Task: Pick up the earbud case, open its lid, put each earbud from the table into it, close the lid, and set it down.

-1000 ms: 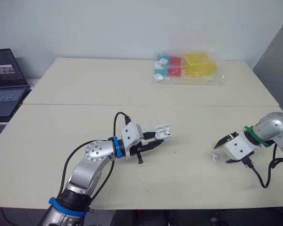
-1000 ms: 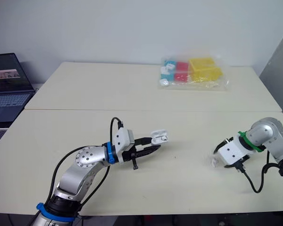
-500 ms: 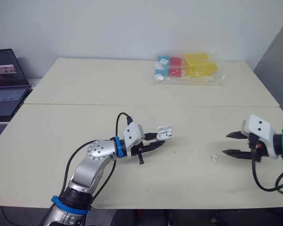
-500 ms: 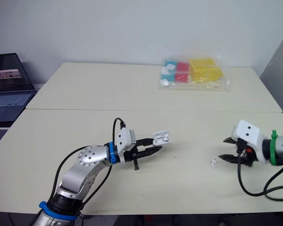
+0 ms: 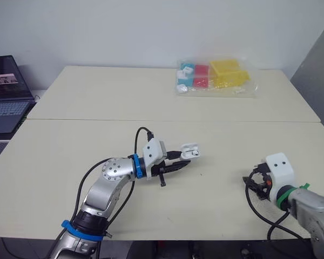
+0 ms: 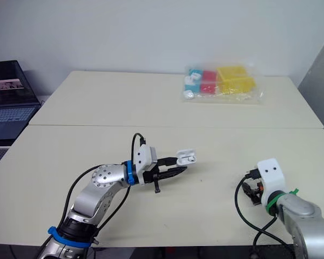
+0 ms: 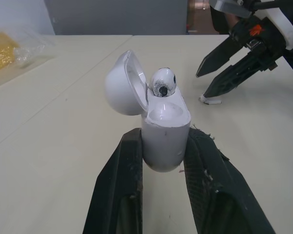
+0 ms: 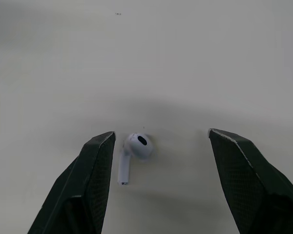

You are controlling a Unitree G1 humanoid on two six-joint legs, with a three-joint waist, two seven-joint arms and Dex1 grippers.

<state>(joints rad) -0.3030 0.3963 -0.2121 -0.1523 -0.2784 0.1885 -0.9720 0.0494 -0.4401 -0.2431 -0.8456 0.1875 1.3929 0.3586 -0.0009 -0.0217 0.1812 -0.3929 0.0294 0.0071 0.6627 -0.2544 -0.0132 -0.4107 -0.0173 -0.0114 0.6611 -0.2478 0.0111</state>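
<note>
Between the spread fingers of the right gripper (image 8: 162,136), near the table's front edge on the robot's right, the loose earbud (image 8: 134,151) lies flat on the table (image 8: 210,58). It lies closer to one finger than the other, and neither finger touches it. Its stem runs roughly along the line of the fingers.

Well apart from it, toward the middle of the table, the left gripper (image 7: 165,146) is clamped on the lower body of the earbud case (image 7: 163,131). The case is upright with its lid (image 7: 122,85) swung back. A seated earbud (image 7: 162,83) occupies one well, and the well beside it looks empty.

The loose earbud will probably be awkward to handle. It is tiny, very light, hard and glossy, with a rounded head that could slip out sideways under an off-centre pinch or skid across the smooth table. The safest hold seems to be across the head where it meets the stem, squeezed gently with the fingers centred first. That would leave the stem free to drop into the well.

The case is a rigid, slick shell. The low grip suits it, since it keeps the mouth and the hinge clear. The lid looks free-swinging, so a knock during insertion could tip it shut.
</note>
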